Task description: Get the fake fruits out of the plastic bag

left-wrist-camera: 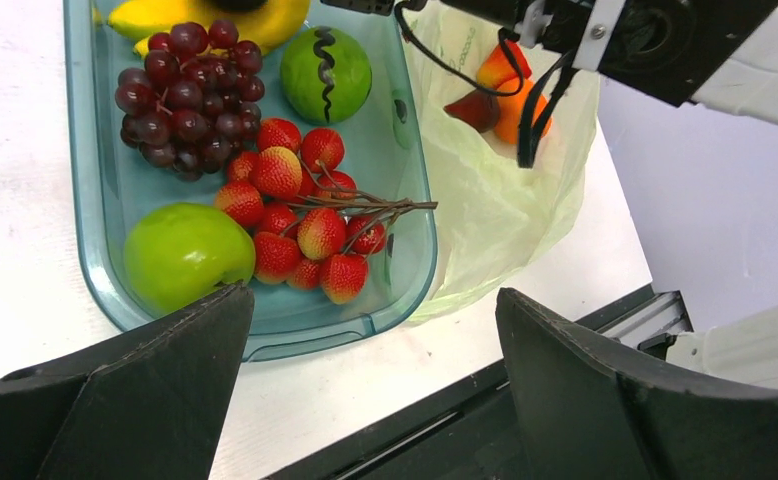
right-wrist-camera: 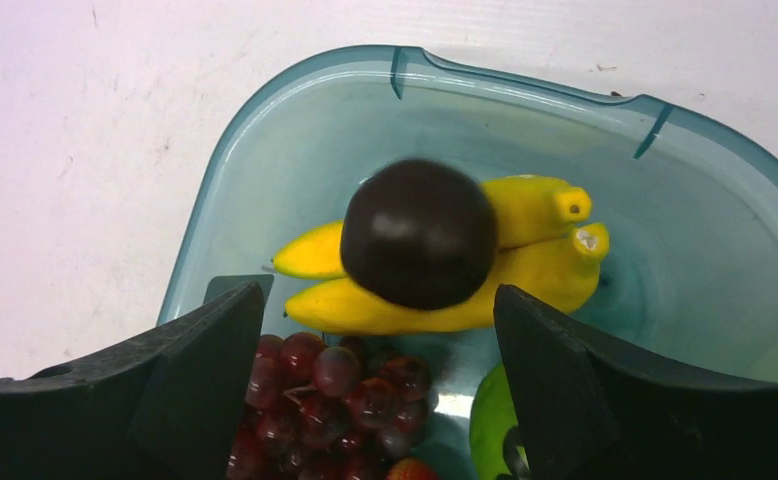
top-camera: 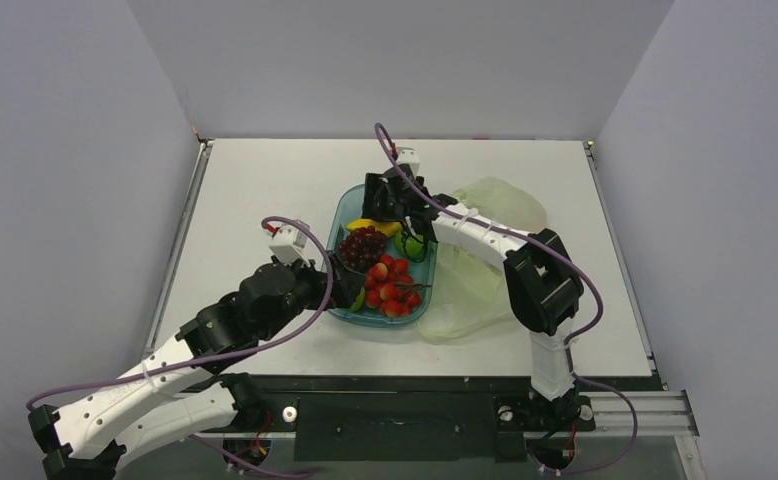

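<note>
The clear teal tray holds a yellow banana bunch, a red berry cluster, a green apple, a round green fruit and the maroon grape bunch. My right gripper hangs open over the tray's far end. A dark plum sits just past its fingertips over the bananas, touching neither finger. The pale-green plastic bag lies right of the tray, with an orange fruit inside. My left gripper stands open and empty at the tray's near end.
The right arm reaches across the bag to the tray, its purple cable looping beside it. The left arm is held high by the tray's near-left corner. Grey walls close in the white table on three sides.
</note>
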Controlling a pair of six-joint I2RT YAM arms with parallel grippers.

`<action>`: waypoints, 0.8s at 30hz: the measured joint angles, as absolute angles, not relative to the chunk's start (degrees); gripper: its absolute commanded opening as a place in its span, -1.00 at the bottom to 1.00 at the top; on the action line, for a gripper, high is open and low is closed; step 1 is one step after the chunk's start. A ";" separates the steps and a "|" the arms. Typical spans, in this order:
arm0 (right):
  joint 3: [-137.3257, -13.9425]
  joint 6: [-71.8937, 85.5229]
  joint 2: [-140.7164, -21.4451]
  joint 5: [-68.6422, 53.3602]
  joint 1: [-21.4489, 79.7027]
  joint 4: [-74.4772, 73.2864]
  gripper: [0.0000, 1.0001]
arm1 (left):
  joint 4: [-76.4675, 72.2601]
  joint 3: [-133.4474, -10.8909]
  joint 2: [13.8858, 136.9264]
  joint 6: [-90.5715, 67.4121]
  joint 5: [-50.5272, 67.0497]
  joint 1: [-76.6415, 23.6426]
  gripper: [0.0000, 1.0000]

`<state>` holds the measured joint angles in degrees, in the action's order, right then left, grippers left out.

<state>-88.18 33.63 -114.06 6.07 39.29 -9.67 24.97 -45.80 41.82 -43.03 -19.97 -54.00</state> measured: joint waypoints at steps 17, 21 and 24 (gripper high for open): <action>-66.06 30.81 -88.33 0.56 38.44 -14.50 -0.11 | 19.05 -44.64 47.88 -43.94 -15.09 -54.00 0.82; -52.71 31.11 -74.35 2.94 38.81 -15.92 -0.24 | 16.84 -44.66 50.96 -43.90 -13.76 -54.00 0.81; -44.21 32.21 -66.65 5.41 36.25 -16.88 -0.30 | 14.46 -44.77 55.42 -43.88 -11.51 -54.00 0.79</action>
